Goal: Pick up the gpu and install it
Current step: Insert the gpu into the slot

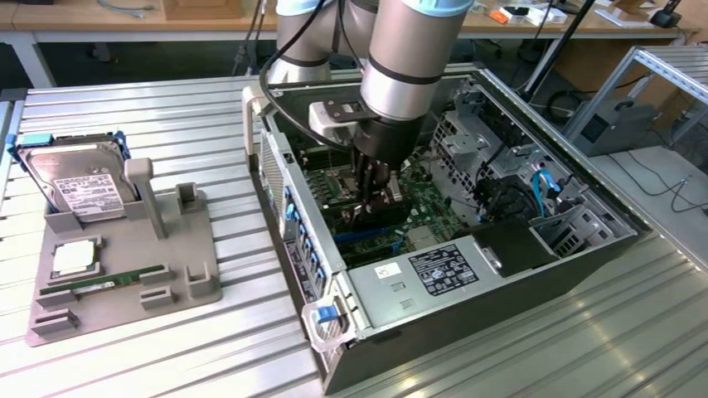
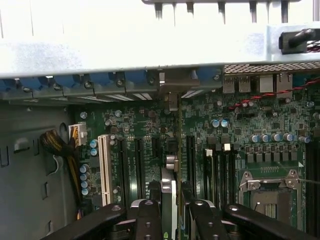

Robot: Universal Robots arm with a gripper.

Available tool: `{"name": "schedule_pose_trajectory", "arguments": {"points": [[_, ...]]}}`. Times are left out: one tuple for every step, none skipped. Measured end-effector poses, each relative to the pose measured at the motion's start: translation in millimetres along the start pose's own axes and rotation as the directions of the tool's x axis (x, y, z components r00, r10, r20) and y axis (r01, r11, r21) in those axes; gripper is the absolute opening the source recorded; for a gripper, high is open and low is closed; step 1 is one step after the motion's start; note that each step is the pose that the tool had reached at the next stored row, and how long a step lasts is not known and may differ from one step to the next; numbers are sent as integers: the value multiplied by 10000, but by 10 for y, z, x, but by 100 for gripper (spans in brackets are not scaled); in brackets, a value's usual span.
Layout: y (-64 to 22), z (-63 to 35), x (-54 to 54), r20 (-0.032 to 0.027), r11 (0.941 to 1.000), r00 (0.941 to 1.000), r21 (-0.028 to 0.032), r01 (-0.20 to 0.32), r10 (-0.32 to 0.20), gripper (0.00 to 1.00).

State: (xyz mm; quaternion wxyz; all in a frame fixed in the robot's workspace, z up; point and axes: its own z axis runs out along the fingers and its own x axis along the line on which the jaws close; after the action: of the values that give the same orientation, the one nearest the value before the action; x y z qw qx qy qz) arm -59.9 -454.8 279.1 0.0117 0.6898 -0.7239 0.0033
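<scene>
The open computer case [image 1: 465, 249] lies on its side on the ribbed metal counter [image 1: 144, 365], filling the frame from centre toward 4 o'clock. The robot arm [image 1: 404, 58] comes down from 12 o'clock into the case, and its claw [image 1: 374, 197] sits low over the green motherboard [image 1: 415, 186], fingers closed on the gpu [image 1: 382, 217], which stands on edge among the slots. At 9 o'clock a grey holder [image 1: 122, 274] carries the silver hard drive [image 1: 78, 184] upright and a green memory stick [image 1: 105, 282] standing on its long edge.
</scene>
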Motion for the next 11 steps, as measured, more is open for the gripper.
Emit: {"name": "schedule_pose_trajectory", "arguments": {"points": [[-9, -1, 0, 1, 10000, 10000, -1, -1, 1, 27], [-28, -2, -1, 1, 10000, 10000, -3, 0, 0, 27], [-49, 0, -2, 6, 10000, 10000, -3, 1, -1, 27], [-51, 3, -3, 6, 10000, 10000, -3, 5, -5, 27], [-86, 8, -5, 9, 10000, 10000, -13, 6, -5, 27], [-148, 12, -7, 8, 10000, 10000, -32, 6, -6, 27], [-165, 12, -8, 3, 10000, 10000, -39, 6, -6, 27], [-162, 21, -9, 6, 10000, 10000, -38, 5, -5, 27], [-158, 30, -18, 4, 10000, 10000, -39, 5, -5, 27], [-143, 35, -45, 5, 10000, 10000, -38, 4, -4, 27], [-98, 39, -71, 5, 10000, 10000, -38, 5, -5, 27]]}}
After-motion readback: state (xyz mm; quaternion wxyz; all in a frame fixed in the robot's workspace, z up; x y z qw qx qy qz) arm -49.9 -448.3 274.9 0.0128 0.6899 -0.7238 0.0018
